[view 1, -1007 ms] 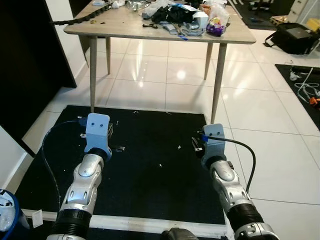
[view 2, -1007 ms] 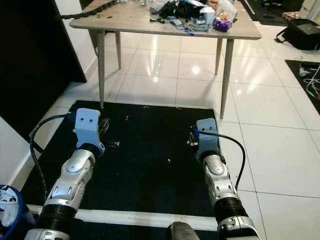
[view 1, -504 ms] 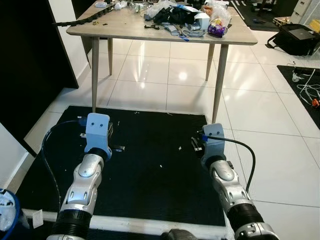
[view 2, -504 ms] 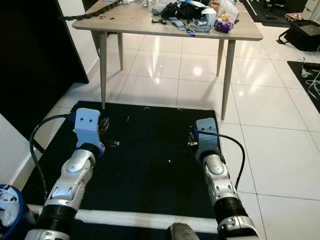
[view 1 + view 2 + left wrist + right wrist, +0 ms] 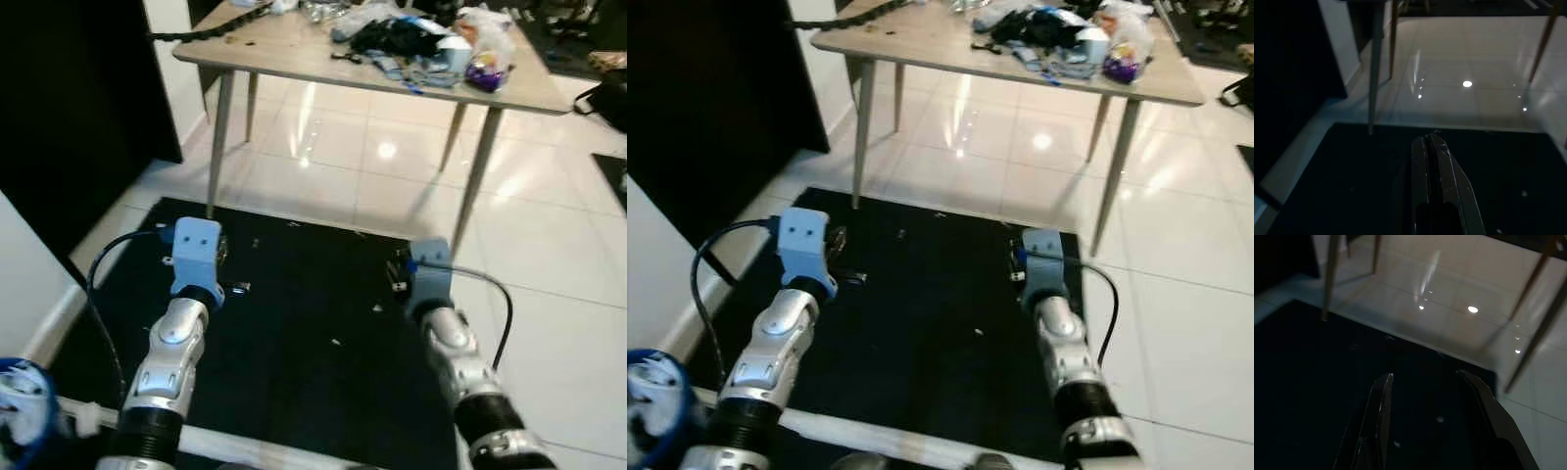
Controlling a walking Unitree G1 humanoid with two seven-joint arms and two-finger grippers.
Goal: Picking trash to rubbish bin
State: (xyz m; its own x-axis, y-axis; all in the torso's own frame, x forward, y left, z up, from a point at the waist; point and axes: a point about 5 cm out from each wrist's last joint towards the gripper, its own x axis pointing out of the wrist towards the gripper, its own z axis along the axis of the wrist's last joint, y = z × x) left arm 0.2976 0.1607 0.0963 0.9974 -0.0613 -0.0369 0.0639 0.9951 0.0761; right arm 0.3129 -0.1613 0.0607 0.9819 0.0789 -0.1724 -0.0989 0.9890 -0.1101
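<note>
With the left claw (image 5: pixel 1432 161) pressed together and the right claw (image 5: pixel 1432 423) spread apart over the black mat (image 5: pixel 294 323), the trash (image 5: pixel 421 44) on the far bench (image 5: pixel 294 49) risks being scattered by a hasty reach.

- The floor (image 5: pixel 549 245) is glossy white tile, and ceiling light glints off it (image 5: pixel 387 151) under the table.
- A black mat (image 5: pixel 304 294) lies on the near floor, flecked with small pale bits.
- A light wooden table (image 5: pixel 294 44) on thin slanted legs stands at the far edge of the mat, its top cluttered on the right.
- A tall black panel (image 5: pixel 69 108) rises on the left.
- Beside the panel there is a white wall (image 5: pixel 24 264) at near left and more white wall (image 5: pixel 171 34) farther back.
</note>
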